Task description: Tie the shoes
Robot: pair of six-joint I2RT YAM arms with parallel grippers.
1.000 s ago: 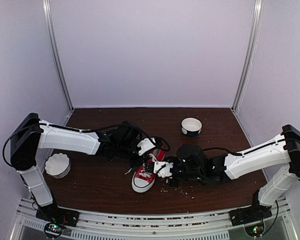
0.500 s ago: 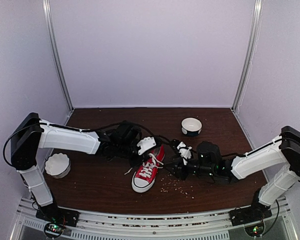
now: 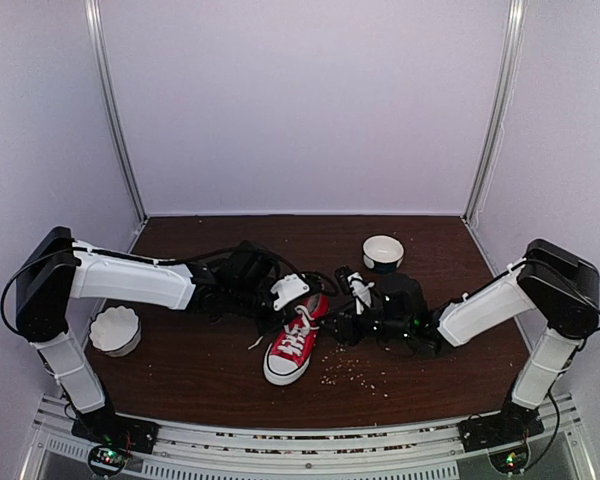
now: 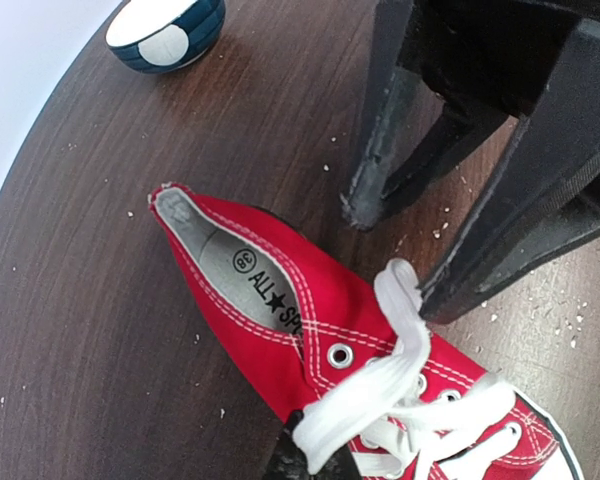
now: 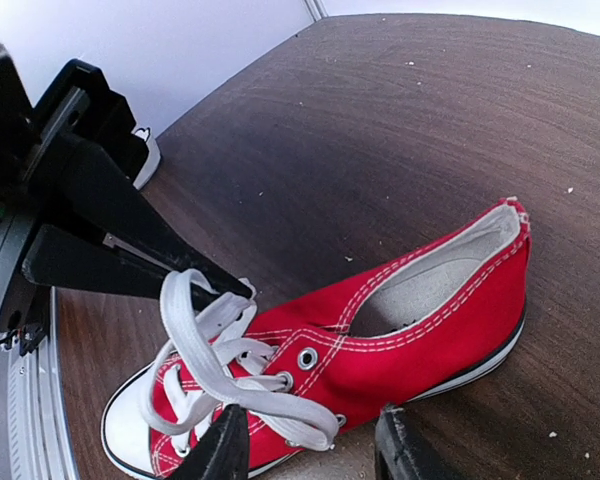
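Sneaker [image 3: 292,350] [image 4: 280,310] [image 5: 410,330]: red canvas, white toe cap and sole. It is seen upright on the desk [image 3: 200,370] near its middle, toe toward the near edge, heel toward the back wall. It lies between the two hands. Laces [image 3: 300,325] [image 4: 380,390] [image 5: 220,370]: white, threaded through the eyelets, not tied; one loop is lifted clear of the tongue.

Left hand [image 3: 298,303] [image 5: 230,288]: positioned at the heel end, over the lacing. Its fingers are seen converging to a point in the right wrist view, pressed together with the raised lace loop caught at their tip.

Right hand [image 3: 338,328] [image 4: 398,255] [image 5: 310,450]: positioned just beside the sneaker on its right flank. Its fingers are spread; one tip is set down on the desk close to the shoe's side, the other is close against the raised loop. Nothing is gripped between them.

Spotted bowl [image 3: 383,253] [image 4: 165,30]: noted toward the back right, well apart from the sneaker. White bowl [image 3: 115,330]: noted at the left edge, near the left arm. Crumbs [image 3: 355,375]: scattered on the desk right of the toe.
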